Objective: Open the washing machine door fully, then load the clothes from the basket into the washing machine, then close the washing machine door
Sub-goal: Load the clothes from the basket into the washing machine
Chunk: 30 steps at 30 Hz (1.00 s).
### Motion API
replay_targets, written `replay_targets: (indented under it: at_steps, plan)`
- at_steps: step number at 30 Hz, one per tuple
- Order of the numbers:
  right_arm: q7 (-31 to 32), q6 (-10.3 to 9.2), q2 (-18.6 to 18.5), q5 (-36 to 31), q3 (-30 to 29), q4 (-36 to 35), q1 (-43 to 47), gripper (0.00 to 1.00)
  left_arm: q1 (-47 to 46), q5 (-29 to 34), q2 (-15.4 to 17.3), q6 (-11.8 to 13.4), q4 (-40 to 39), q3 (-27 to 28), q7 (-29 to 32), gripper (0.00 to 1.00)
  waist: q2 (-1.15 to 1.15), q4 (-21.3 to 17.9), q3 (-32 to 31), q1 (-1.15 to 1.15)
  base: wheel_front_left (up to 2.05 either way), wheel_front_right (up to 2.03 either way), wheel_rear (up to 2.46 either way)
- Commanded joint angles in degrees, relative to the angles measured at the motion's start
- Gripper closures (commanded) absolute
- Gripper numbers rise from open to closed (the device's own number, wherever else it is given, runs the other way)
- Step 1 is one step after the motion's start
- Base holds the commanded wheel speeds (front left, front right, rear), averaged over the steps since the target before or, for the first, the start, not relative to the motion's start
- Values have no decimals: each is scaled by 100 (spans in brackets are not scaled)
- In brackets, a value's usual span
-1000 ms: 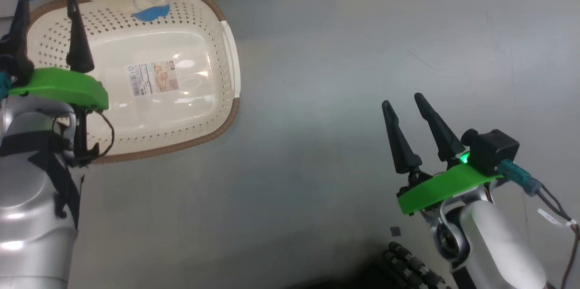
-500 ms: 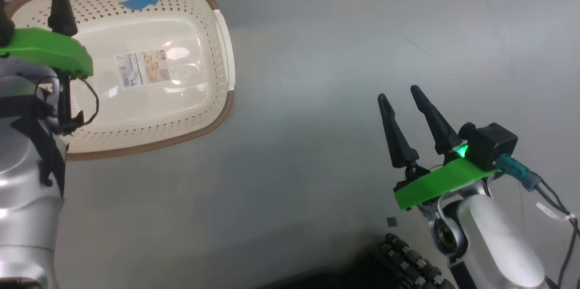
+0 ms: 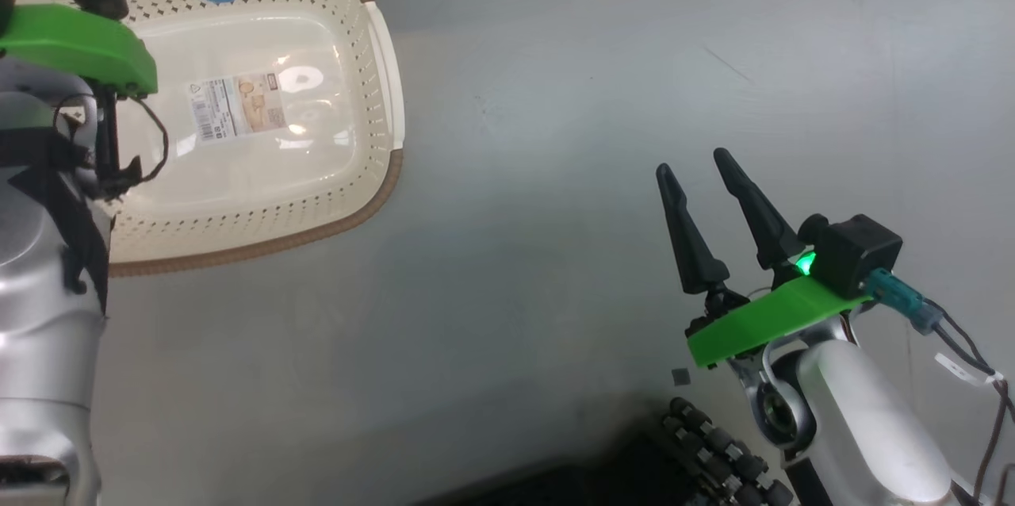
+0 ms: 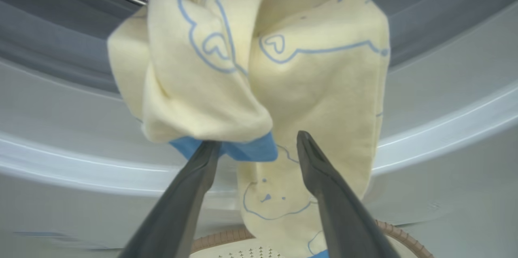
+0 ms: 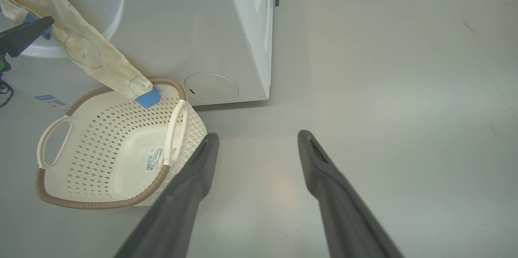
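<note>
The clothes (image 4: 259, 68) hang half out of the washing machine (image 5: 226, 27), their tail reaching the basket (image 5: 97, 203), so the left claw (image 4: 255, 140) sits wide open and empty just beneath, seemingly to regrasp; the right claw (image 3: 691, 161) idles open, empty, above the floor (image 3: 515, 173)

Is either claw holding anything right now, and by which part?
Nothing is held. The left gripper stands with jaws open at the blue trim of the clothes, which hang from the washing machine. The right gripper is open and empty.
</note>
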Motion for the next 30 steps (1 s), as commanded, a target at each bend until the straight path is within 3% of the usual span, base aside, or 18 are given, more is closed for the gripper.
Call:
replay_targets:
  at_steps: [1,13,17,19,26,30]
  plan:
    - [-55,9,-34,15,104,-151,67,0,-178,53,184,70,-154,93,-37,0,0,2,35,0,0,0,0]
    - [-55,9,-34,34,87,-166,71,0,-488,96,84,185,-255,19,-39,1,0,-19,95,0,0,0,0]
    - [-55,9,-34,59,98,-167,74,0,-513,94,83,211,-283,20,-39,50,0,-30,97,0,0,0,0]
    - [-55,9,-34,66,97,-168,74,0,-521,91,90,213,-286,21,-39,62,0,-37,97,0,0,0,0]
    - [-55,9,-34,62,78,-159,70,0,-562,84,109,212,-303,14,-39,67,0,-47,85,0,0,0,0]
    - [-55,9,-34,66,82,-150,64,0,-567,59,87,212,-360,23,-39,90,0,-48,72,0,0,0,0]
